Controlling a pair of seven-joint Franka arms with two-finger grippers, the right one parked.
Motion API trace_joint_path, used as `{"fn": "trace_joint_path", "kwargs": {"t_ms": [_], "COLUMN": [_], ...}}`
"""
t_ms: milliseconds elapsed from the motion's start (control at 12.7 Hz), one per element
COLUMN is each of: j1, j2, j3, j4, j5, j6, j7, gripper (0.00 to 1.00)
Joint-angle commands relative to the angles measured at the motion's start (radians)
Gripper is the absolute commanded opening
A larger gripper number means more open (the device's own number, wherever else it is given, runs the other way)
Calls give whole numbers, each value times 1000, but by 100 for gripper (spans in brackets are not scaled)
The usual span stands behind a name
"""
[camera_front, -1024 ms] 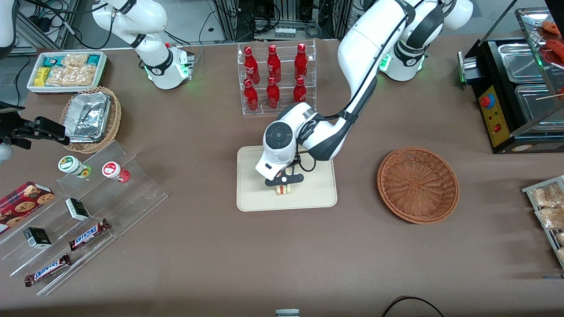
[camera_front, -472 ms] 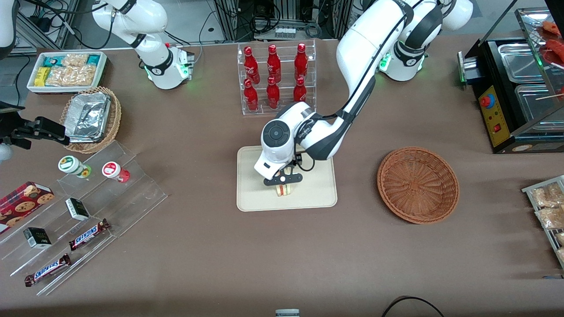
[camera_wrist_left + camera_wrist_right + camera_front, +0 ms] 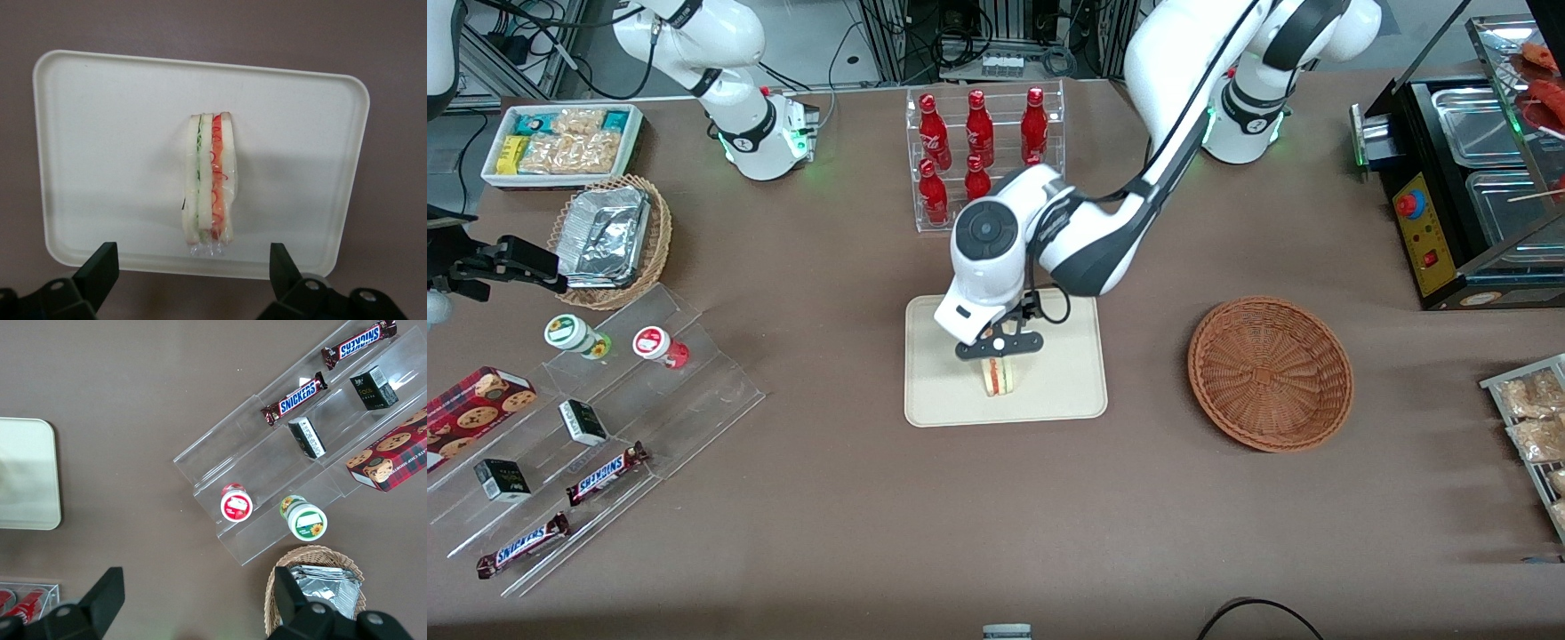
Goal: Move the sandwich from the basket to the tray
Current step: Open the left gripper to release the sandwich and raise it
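The sandwich (image 3: 1000, 377) now stands free on its edge near the middle of the tray (image 3: 934, 404), released. Just above it the claw (image 3: 999, 348) has lifted clear, fingers spread wide. The basket (image 3: 1270, 372) toward the working arm's end of the bench holds nothing.

The sandwich (image 3: 1000, 377) stands on edge on the tray (image 3: 1067, 391) at mid-desk (image 3: 871, 498). The end effector (image 3: 999, 345) hangs just above it, fingers (image 3: 99, 268) spread wide, apart from it. The basket (image 3: 1270, 372) sits beside the tray, toward the working arm's end of the desk.
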Motion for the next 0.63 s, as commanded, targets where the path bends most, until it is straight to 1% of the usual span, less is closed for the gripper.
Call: {"fn": "trace_joint_path", "kwargs": {"t_ms": [0, 236, 394, 551], "j1": [30, 82, 120, 152], "j2": [-61, -101, -144, -176], "j3": [1, -1, 2, 5], "j4": [-12, -12, -25, -25], "j5": [2, 0, -27, -23], "j6": [-35, -83, -106, -185], "j7": [31, 132, 188, 223], "gripper": [100, 100, 100, 100]}}
